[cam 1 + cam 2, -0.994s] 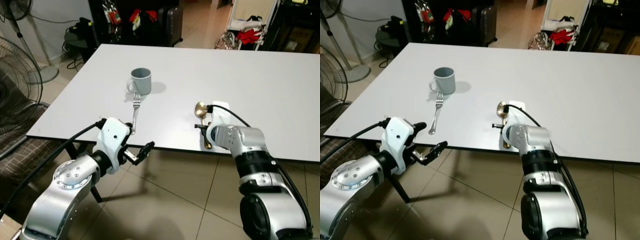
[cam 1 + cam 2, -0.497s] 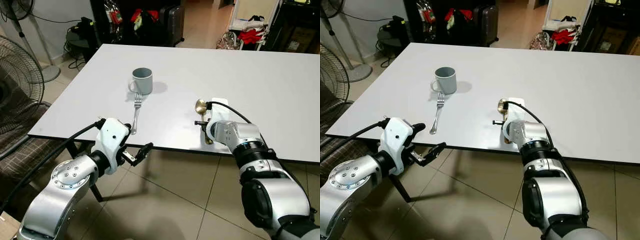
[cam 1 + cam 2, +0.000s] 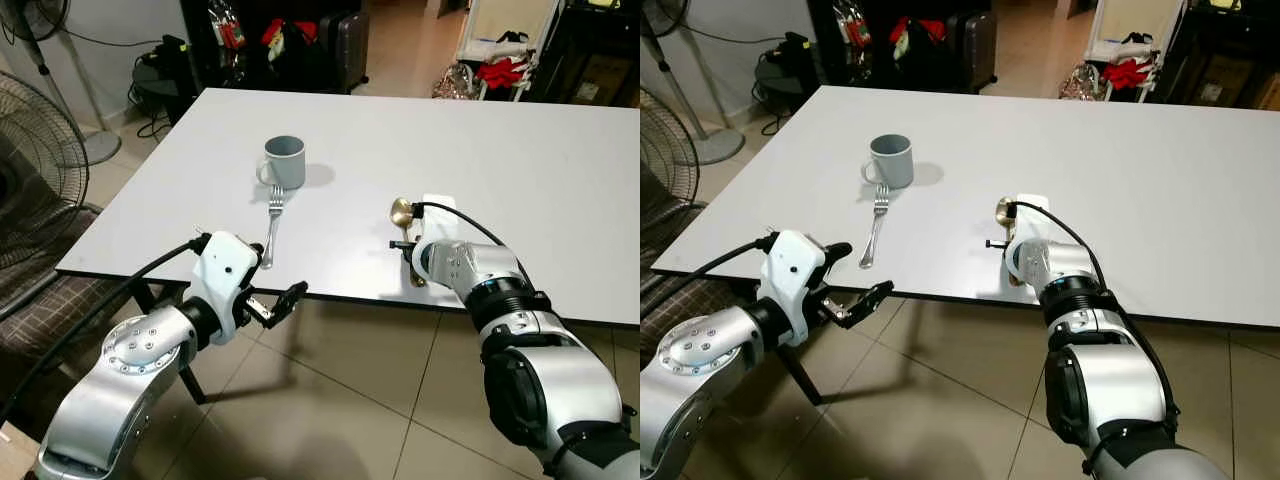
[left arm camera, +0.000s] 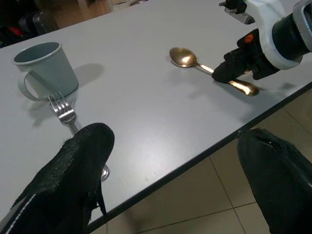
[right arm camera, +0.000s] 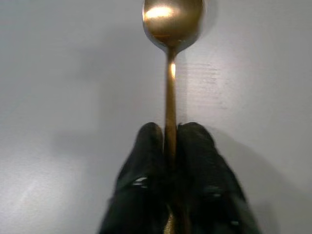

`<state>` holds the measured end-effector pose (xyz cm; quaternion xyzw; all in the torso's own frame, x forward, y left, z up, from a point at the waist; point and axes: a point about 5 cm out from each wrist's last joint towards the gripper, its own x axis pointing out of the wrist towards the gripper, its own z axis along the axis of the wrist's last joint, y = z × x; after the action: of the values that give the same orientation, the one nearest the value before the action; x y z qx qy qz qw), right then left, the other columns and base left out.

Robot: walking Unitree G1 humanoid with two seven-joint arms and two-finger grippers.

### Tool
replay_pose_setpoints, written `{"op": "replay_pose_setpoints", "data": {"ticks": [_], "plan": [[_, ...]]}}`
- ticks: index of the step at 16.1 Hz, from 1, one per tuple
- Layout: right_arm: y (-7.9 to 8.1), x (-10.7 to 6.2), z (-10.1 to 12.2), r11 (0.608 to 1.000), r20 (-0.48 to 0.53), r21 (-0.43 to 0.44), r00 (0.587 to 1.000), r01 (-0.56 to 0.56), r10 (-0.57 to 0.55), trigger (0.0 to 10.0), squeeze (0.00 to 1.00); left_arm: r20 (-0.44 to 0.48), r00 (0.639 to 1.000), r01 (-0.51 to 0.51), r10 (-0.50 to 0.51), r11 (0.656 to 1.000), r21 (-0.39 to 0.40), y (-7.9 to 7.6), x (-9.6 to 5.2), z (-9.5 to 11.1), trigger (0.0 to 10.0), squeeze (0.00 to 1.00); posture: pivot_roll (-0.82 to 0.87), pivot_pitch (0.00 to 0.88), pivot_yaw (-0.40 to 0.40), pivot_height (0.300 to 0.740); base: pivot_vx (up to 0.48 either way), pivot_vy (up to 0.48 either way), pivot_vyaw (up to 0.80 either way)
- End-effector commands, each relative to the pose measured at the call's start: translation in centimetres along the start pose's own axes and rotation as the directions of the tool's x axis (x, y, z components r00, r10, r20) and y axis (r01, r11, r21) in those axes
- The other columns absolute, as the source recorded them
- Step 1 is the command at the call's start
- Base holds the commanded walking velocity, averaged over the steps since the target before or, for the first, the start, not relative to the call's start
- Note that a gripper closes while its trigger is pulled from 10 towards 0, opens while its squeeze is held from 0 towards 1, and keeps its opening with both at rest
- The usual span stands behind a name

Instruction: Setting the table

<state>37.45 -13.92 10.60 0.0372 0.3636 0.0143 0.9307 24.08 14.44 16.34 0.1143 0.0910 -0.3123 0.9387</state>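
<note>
Three pieces sit on the white table (image 3: 560, 160): a grey mug (image 3: 284, 161), a fork (image 3: 271, 222) below it, and a gold spoon (image 5: 169, 73) pinched by the right gripper (image 5: 169, 146) near the edge. Left gripper (image 3: 275, 300) hangs spread over tiled floor (image 3: 350, 400). A fan (image 3: 40, 150) stands left.

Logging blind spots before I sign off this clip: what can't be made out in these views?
- Eye views: the right gripper sits behind its own wrist housing, so its grip on the gold spoon is hidden there.
- Right wrist view: the spoon's handle end is covered by the black fingers.
- Left wrist view: the fork handle is masked by a left gripper finger.
- Mug: its inside is too foreshortened to judge.
</note>
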Motion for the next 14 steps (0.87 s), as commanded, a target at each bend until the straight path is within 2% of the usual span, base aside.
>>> {"op": "replay_pose_setpoints", "data": {"ticks": [1,4,7,8,9,10,11,12,13,14], "plan": [[-0.3,0.2,-0.7,1.000,-0.042,0.009,0.999,0.003,-0.003,10.0,0.76,-0.003,1.000,-0.001,0.001,1.000,0.003,0.2,0.0,0.1,10.0,0.00,-0.01,0.000,0.059,0.740,0.000,0.000,0.00],[-0.7,0.2,-0.7,1.000,-0.041,0.006,0.999,0.013,-0.013,10.0,0.86,0.000,1.000,0.001,-0.001,1.000,0.002,0.2,0.2,0.2,10.0,0.00,-0.02,0.000,0.057,0.740,0.000,0.000,0.00],[-0.9,-0.3,0.0,1.000,-0.011,-0.013,1.000,0.006,-0.006,10.0,0.87,0.008,1.000,-0.008,0.008,1.000,-0.009,0.1,0.2,0.3,10.0,0.00,-0.01,0.000,0.053,0.740,0.000,0.000,0.00],[-1.0,-1.5,1.1,0.996,0.062,-0.085,0.998,0.021,-0.016,10.0,0.87,0.027,0.998,-0.049,0.050,0.999,-0.023,0.6,-0.1,0.4,10.0,0.00,-0.02,0.000,0.071,0.740,0.000,0.000,0.00],[-0.9,-1.9,1.4,0.995,0.085,-0.099,0.996,0.021,-0.013,10.0,0.87,0.033,0.997,-0.065,0.066,0.998,-0.025,0.8,-0.1,0.5,10.0,0.00,-0.02,0.000,0.071,0.740,0.000,0.000,0.00],[-0.6,-3.8,1.9,0.992,0.138,-0.126,0.990,0.011,0.007,10.0,0.86,0.053,0.991,-0.119,0.121,0.992,-0.051,1.4,-0.3,0.7,10.0,0.00,-0.03,0.000,0.091,0.740,0.000,0.000,0.00],[-0.5,-4.7,2.0,0.991,0.165,-0.131,0.986,0.002,0.020,10.0,0.86,0.060,0.988,-0.139,0.143,0.988,-0.061,1.6,-0.4,0.8,10.0,0.00,-0.03,0.000,0.092,0.740,0.000,0.000,0.00],[-0.2,-8.2,2.5,0.991,0.344,-0.135,0.937,-0.022,0.068,10.0,0.81,0.087,0.970,-0.218,0.225,0.972,-0.090,2.1,-0.6,1.1,10.0,0.00,-0.03,0.000,0.097,0.740,0.000,0.000,0.00],[0.2,-9.1,2.3,0.989,0.380,-0.141,0.920,-0.050,0.101,10.0,0.78,0.094,0.966,-0.234,0.242,0.968,-0.091,2.2,-0.7,1.2,10.0,0.00,-0.04,0.000,0.100,0.740,0.000,0.000,0.00],[0.8,-10.8,1.7,0.979,0.469,-0.193,0.870,-0.066,0.151,10.0,0.00,0.114,0.954,-0.266,0.277,0.958,-0.102,2.2,-0.8,1.5,10.0,0.00,-0.05,0.000,0.102,0.740,0.000,0.000,0.00]]}}
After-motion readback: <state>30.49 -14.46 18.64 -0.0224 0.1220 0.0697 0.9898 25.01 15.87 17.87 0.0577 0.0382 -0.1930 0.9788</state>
